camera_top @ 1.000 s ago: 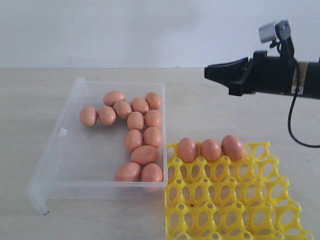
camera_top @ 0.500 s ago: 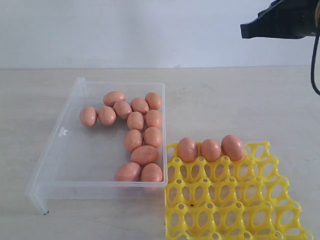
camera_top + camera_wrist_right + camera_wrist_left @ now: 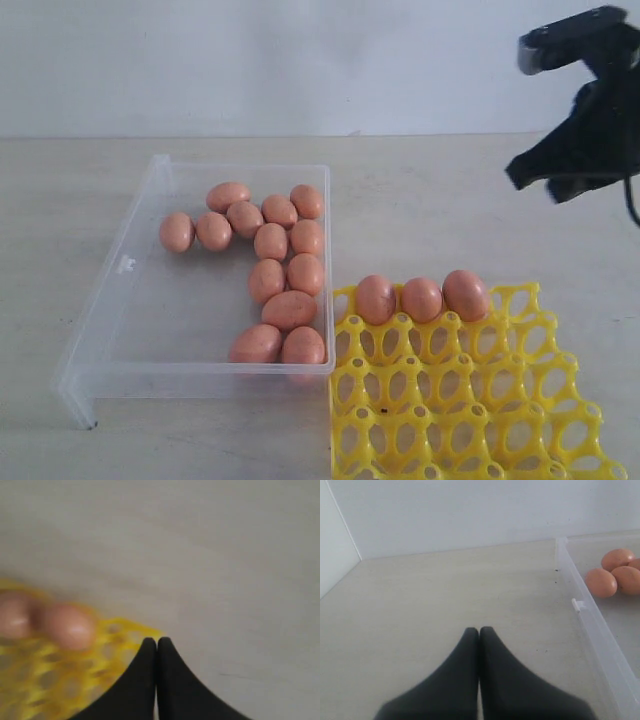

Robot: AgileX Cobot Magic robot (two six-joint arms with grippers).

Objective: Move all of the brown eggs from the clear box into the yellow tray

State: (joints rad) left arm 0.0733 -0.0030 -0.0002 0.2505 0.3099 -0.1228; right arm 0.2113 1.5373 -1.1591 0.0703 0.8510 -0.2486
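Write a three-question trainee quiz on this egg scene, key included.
1. How many brown eggs sit in the yellow tray?
2. True or false: the right gripper has its fingers shut with nothing between them.
3. In the exterior view, the clear box lies: A. right of the tray; B. left of the tray; C. on top of the tray.
Key: 1. three; 2. true; 3. B.

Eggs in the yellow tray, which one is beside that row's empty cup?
The rightmost egg of the three; the other two sit nearer the clear box.
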